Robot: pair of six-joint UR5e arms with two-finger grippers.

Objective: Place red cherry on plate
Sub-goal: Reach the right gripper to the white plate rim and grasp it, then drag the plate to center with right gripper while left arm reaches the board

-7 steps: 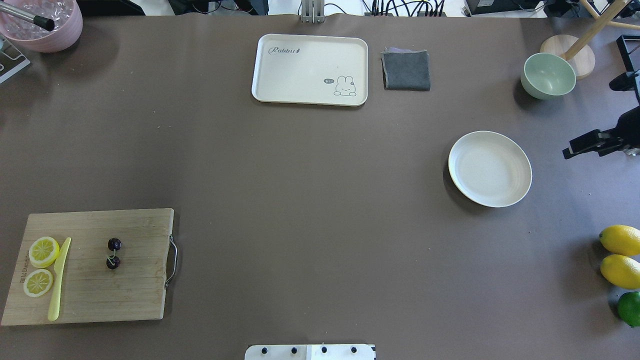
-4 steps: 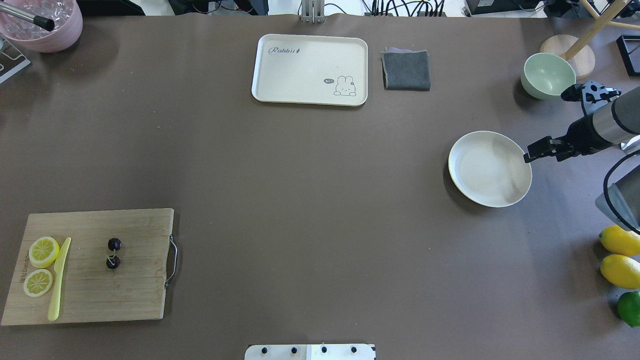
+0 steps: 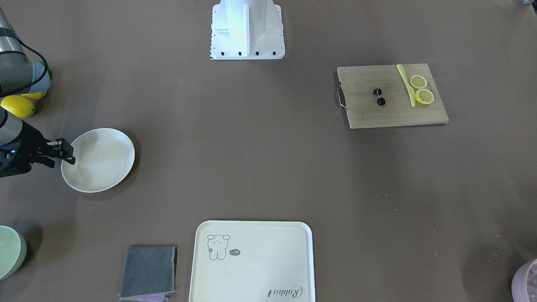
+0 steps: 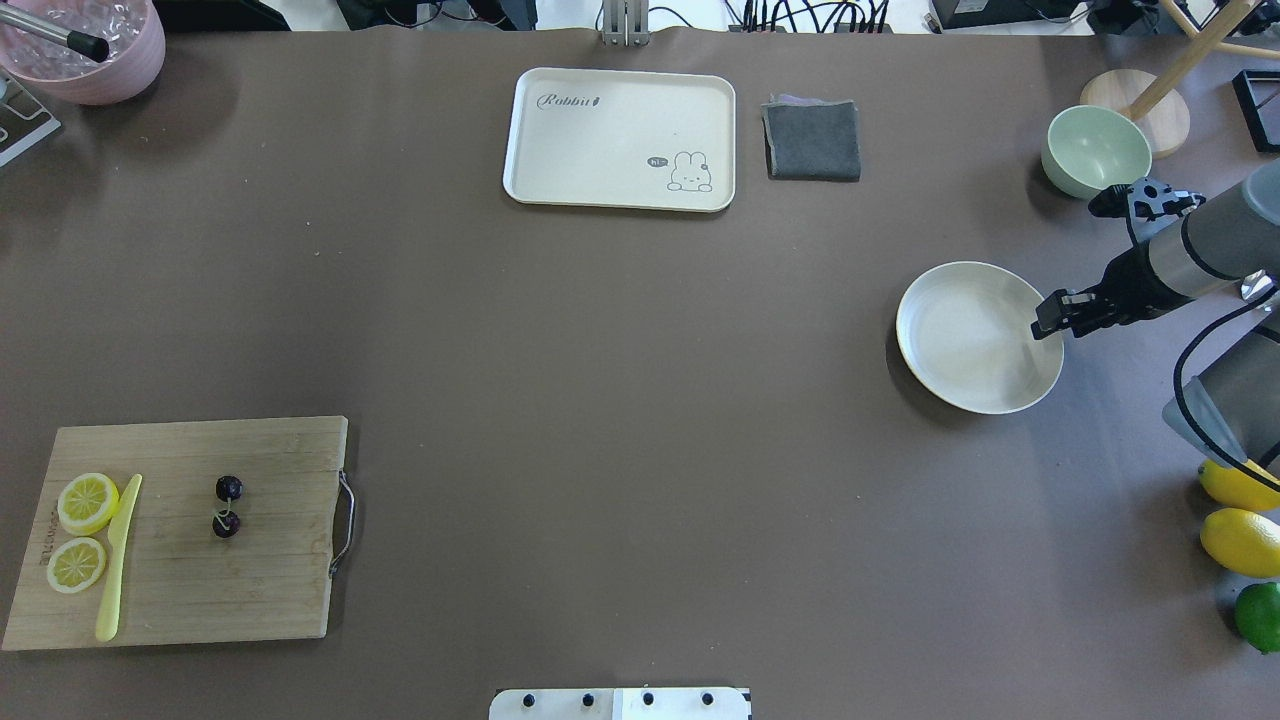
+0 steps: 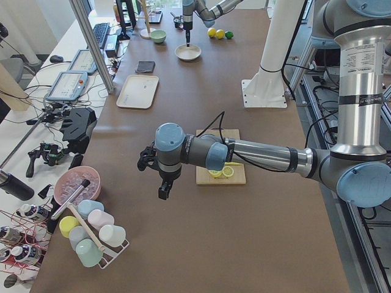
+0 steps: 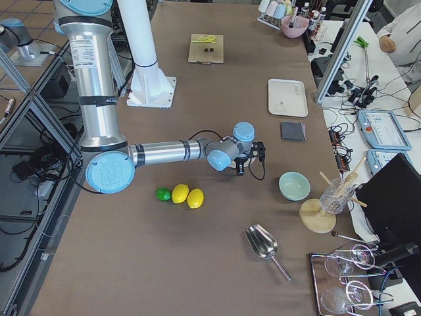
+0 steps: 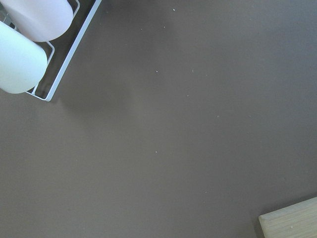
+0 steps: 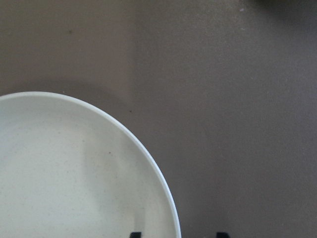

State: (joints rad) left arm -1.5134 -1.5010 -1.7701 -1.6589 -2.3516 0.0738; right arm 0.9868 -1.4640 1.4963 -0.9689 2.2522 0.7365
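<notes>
The red cherry (image 4: 227, 507) is a dark pair on a green stem, lying on the wooden cutting board (image 4: 250, 590) at the table's near left; it also shows in the front view as the cherry (image 3: 379, 96). The round cream plate (image 4: 965, 340) sits far off on the right side. My right gripper (image 4: 1050, 318) hovers open over the plate's right rim (image 8: 163, 188), the rim between its fingers. My left gripper (image 5: 164, 190) shows only in the exterior left view, over bare table beside the board; I cannot tell whether it is open or shut.
Two lemon slices (image 4: 88, 503) and a yellow knife (image 4: 118, 560) share the board. A rabbit tray (image 4: 620, 138) and grey cloth (image 4: 812, 140) lie at the far edge, a green bowl (image 4: 1095, 150) behind the plate, lemons (image 4: 1240, 540) and a lime (image 4: 1258, 615) near right. A cup rack (image 5: 91, 235) stands beyond the left gripper.
The right arm has swung in from the right edge, and its gripper has moved left to the plate's right rim. The cherry and plate have not moved.
</notes>
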